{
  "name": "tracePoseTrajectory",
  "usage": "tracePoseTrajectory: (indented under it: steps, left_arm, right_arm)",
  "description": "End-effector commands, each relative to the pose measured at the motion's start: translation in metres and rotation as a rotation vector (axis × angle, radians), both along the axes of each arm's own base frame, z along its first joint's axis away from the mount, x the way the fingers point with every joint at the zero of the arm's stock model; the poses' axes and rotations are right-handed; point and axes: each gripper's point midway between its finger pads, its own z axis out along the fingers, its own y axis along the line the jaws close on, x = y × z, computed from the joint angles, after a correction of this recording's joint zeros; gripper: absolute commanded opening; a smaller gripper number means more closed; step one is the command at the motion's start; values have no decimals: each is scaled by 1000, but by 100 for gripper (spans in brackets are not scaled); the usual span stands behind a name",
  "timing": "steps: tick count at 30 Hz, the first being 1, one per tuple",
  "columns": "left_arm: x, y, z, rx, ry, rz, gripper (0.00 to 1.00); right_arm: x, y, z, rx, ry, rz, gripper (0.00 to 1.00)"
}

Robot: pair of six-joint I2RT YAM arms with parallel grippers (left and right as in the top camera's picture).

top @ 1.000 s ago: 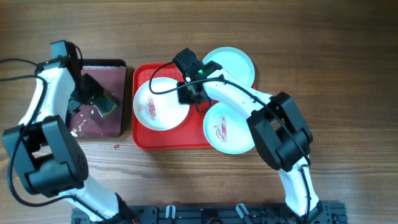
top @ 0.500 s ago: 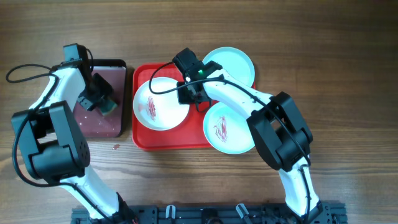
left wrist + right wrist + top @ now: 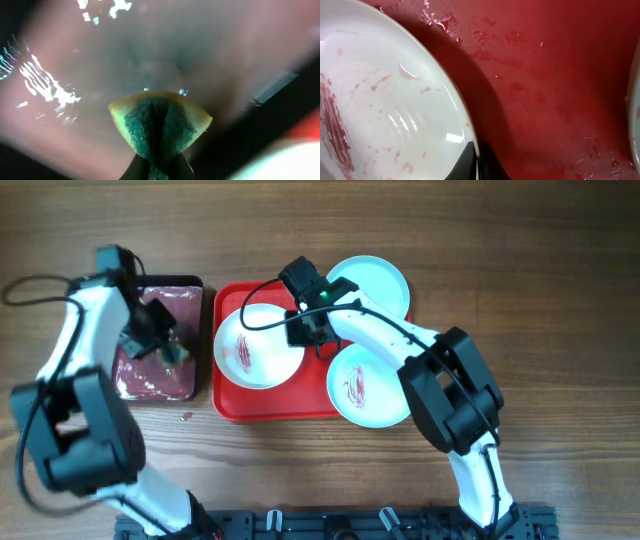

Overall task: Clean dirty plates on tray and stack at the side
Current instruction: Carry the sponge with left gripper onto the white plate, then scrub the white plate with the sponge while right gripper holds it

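The red tray (image 3: 272, 404) holds a white plate (image 3: 255, 348) smeared with red. My right gripper (image 3: 303, 333) is shut on that plate's right rim; in the right wrist view the jaws (image 3: 478, 164) pinch the thin white edge (image 3: 385, 110) above the wet tray floor (image 3: 545, 75). A clean light blue plate (image 3: 372, 284) lies at the tray's back right. A smeared light blue plate (image 3: 364, 386) overhangs the front right. My left gripper (image 3: 166, 352) hovers over the dark maroon tray, shut on a green and yellow sponge (image 3: 160, 125).
A dark maroon, black-rimmed tray (image 3: 155, 376) with a wet, shiny floor sits left of the red tray. Bare wooden table (image 3: 540, 300) spreads to the right and behind. The rig's black base bar (image 3: 330, 525) runs along the front edge.
The left jaws have closed on the sponge and the left arm has shifted over the maroon tray. The right arm and the plates have not moved.
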Motion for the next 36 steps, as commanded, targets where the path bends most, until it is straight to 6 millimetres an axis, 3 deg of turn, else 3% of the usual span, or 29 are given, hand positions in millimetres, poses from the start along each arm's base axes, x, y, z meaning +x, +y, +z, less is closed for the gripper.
tracePoseTrajectory:
  steps: [1,3,9,15,17,19,29,33,36]
  left_arm:
    - [13,2,104,73,-251,-125,4]
    - [2,12,116,151,-240,-157,4]
    - [-4,6,108,135,-195,-266,4]
    - [7,-41,109,69,-234,-381,4]
    - [11,-76,103,8,-256,-463,4]
    - [11,-110,75,-63,-282,-531,4]
    - [5,-154,-39,-103,-125,-439,4]
    - [0,-152,-52,-47,-81,-371,4]
    - [-6,-160,-54,-37,-61,-391,4]
  right_arm:
    - [3,-11,-15,19,50,25,4]
    - [7,-15,-12,78,79,30,4]
    - [14,-21,-5,189,114,74,4]
    - [4,-16,-6,182,136,89,4]
    - [4,-16,-6,183,140,76,4]
    - [3,-15,-6,190,146,75,4]
    - [-14,-18,-9,166,227,39,4]
    - [-33,-22,-26,114,282,-28,4]
    - [-29,-20,-28,127,268,-35,4]
